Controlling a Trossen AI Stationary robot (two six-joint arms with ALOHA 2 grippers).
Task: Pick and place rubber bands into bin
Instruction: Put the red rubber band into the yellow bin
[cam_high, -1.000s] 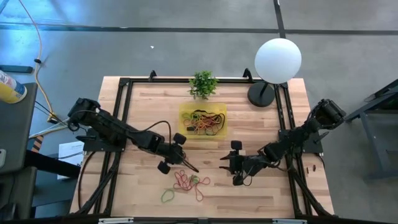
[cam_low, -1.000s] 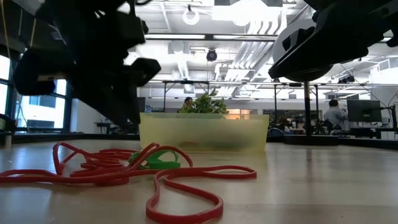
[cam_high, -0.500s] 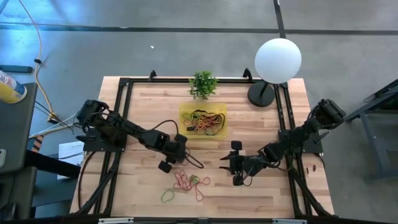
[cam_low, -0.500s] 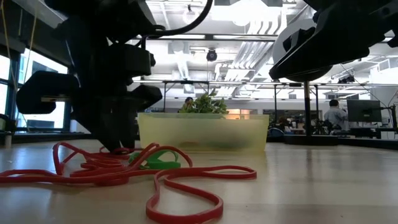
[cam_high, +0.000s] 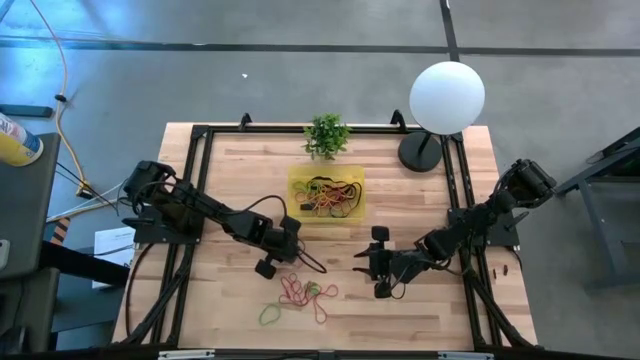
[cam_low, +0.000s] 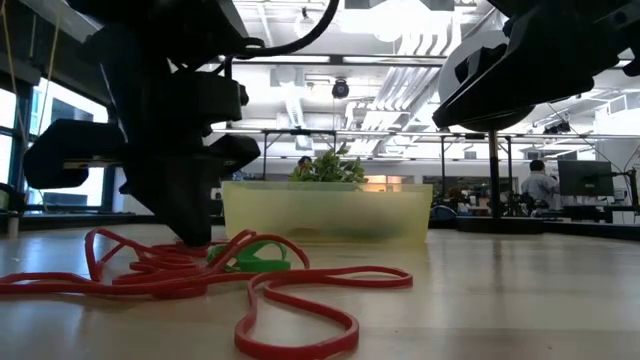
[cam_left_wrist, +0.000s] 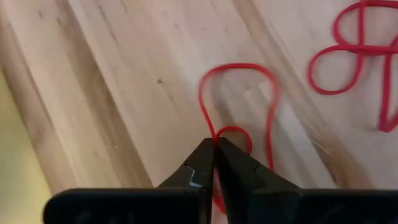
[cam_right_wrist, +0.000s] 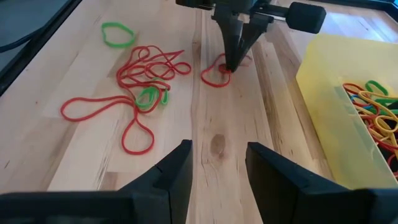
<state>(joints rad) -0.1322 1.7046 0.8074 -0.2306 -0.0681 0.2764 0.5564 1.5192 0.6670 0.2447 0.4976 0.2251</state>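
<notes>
Left gripper (cam_left_wrist: 214, 146) clenched on a red band (cam_left_wrist: 239, 102) lying on the table (cam_high: 420, 200), lower centre of high view. Right gripper (cam_right_wrist: 217, 165) hangs released, lower right. Bin (cam_high: 326, 193) at centre holds bands; loose bands (cam_high: 300, 295) lie below it.

Two dark jointed arms, looping black cables; tapered black claw (cam_left_wrist: 214, 163) fingers

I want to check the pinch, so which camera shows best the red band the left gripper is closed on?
The left wrist view: the left gripper pinches the red band up close. The right wrist view shows the band farther off; high and low views barely show it.
</notes>
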